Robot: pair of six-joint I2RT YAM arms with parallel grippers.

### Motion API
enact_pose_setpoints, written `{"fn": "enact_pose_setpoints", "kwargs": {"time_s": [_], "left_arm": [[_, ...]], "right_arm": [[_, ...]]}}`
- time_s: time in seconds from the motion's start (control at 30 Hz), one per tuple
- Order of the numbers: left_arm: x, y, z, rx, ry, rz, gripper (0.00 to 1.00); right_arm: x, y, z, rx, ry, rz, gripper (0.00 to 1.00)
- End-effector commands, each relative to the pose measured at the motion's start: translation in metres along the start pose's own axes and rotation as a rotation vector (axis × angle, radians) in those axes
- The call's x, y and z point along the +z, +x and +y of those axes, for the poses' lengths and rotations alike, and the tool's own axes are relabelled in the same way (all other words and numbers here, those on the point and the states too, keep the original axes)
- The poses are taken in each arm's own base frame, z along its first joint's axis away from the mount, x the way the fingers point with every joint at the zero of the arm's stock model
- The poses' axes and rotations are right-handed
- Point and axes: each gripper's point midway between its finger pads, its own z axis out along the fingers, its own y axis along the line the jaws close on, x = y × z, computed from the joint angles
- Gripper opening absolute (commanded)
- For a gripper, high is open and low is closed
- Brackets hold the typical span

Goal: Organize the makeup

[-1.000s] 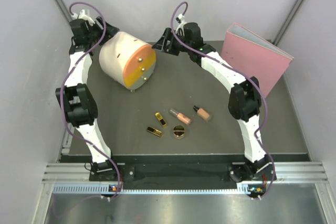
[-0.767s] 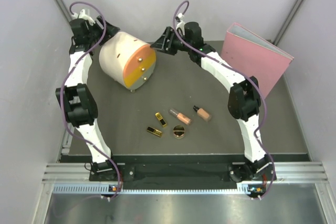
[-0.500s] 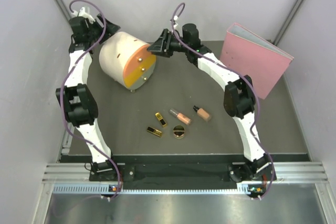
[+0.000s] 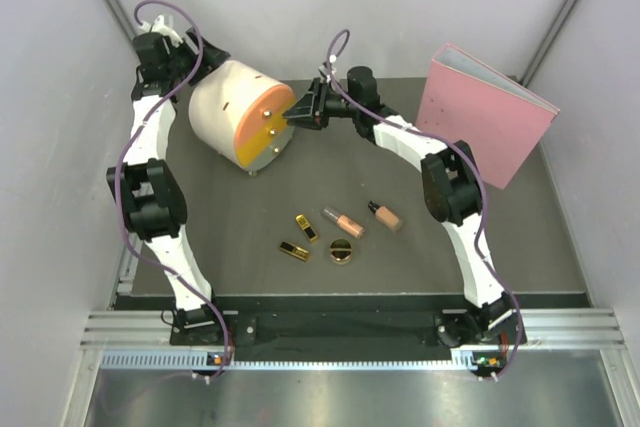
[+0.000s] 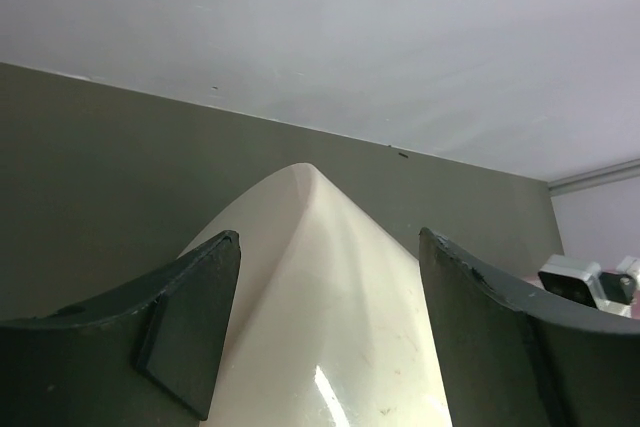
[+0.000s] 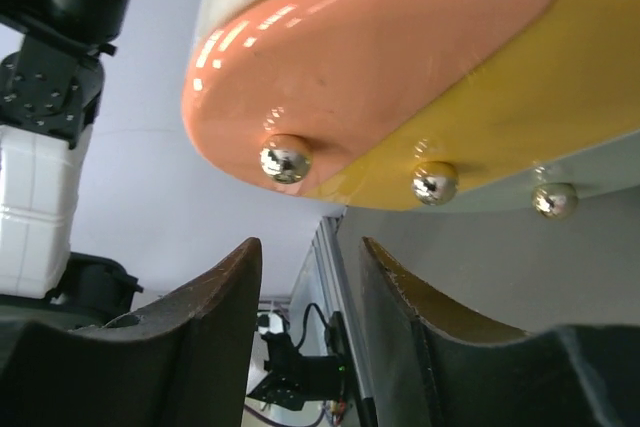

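Makeup [image 4: 344, 221] loose on dark table mat [image 4: 230, 207], front-centre, well apart from both grippers: two gold-and-black lipstick cases [image 4: 306, 228], two peach bottles [image 4: 387, 215], round gold compact [image 4: 342, 252].
Left gripper [image 5: 330, 247] open astride edge of cream cylindrical drawer box [image 4: 232, 107]; right gripper [image 6: 310, 247] part-open, empty, near its gold drawer knob [image 6: 284, 159].

text: none legible | labels: none | brands: none | numbers: none
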Motion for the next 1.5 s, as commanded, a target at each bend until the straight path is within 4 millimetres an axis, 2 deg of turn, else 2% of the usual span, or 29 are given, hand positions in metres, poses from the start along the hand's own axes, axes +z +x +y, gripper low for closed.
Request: {"fn": "enact_pose_setpoints", "kwargs": {"time_s": [0.0,0.07,0.2,0.27,0.3,0.6,0.87,1.13,1.2,1.23,1.27,1.33,1.47], "left_arm": [[-0.008,-0.017,-0.016,0.066,0.031,-0.033,0.77],[-0.009,-0.017,-0.016,0.068,0.027,-0.03,0.77],[-0.01,-0.015,-0.016,0.068,0.026,-0.023,0.78],[-0.01,-0.014,-0.014,0.067,0.022,-0.019,0.78],[-0.01,-0.014,-0.015,0.069,0.024,-0.018,0.78],[-0.011,-0.01,-0.013,0.071,0.019,-0.008,0.79],[-0.013,-0.009,-0.014,0.07,0.028,-0.008,0.79],[-0.013,-0.005,-0.014,0.066,0.029,-0.001,0.79],[-0.013,-0.005,-0.014,0.07,0.029,-0.001,0.79],[-0.013,-0.005,-0.014,0.069,0.031,0.0,0.79],[-0.013,-0.005,-0.014,0.068,0.03,0.001,0.8],[-0.013,-0.004,-0.013,0.067,0.029,0.002,0.8],[-0.012,-0.003,-0.014,0.065,0.034,0.003,0.8]], "right_arm": [[0.001,-0.011,0.034,-0.058,-0.126,-0.035,0.44],[0.004,-0.014,0.043,-0.063,-0.145,-0.04,0.44],[0.014,-0.017,0.042,-0.048,-0.154,-0.053,0.45],[0.019,-0.014,0.043,-0.036,-0.162,-0.044,0.45],[0.022,-0.012,0.037,-0.024,-0.157,-0.04,0.45],[0.039,0.0,0.041,-0.006,-0.183,-0.027,0.45],[0.044,-0.005,0.05,0.003,-0.219,-0.042,0.46],[0.049,-0.01,0.043,-0.001,-0.192,-0.057,0.45],[0.053,-0.008,0.04,0.004,-0.188,-0.053,0.41],[0.054,-0.009,0.044,-0.002,-0.196,-0.052,0.38],[0.056,-0.009,0.042,0.003,-0.192,-0.054,0.33],[0.057,-0.009,0.041,0.007,-0.192,-0.052,0.27],[0.057,-0.008,0.038,0.012,-0.183,-0.046,0.05]]}}
